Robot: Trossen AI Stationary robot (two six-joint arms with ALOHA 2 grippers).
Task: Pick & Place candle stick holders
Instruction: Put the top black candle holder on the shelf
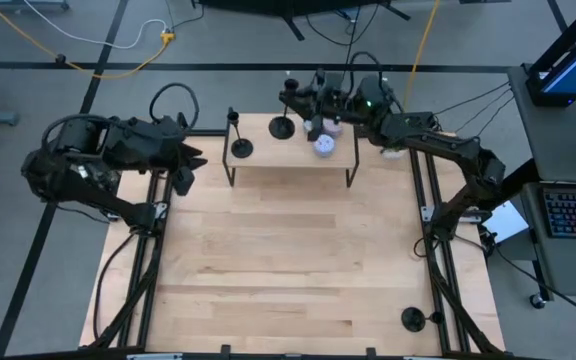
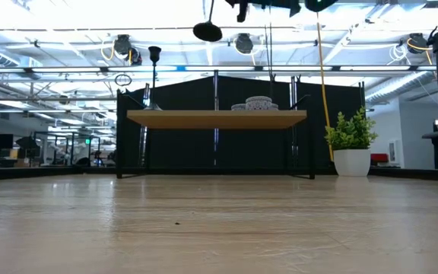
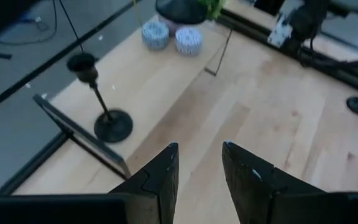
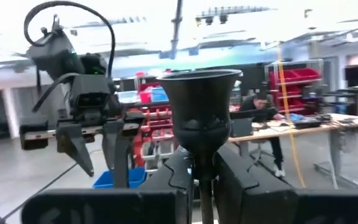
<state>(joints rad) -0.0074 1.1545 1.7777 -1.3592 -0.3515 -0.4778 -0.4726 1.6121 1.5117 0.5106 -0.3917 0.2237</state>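
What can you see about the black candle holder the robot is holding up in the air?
The held candle stick holder is black, with a slightly shiny look. It has a round flat disc base, a thin stem and a small flared cup on top. The right gripper is shut on its stem, just under the cup. It hangs above the raised wooden shelf without touching it. Only the gripper touches it.

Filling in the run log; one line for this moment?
right gripper: holds candle holder above shelf | left gripper: empty, open, left of shelf
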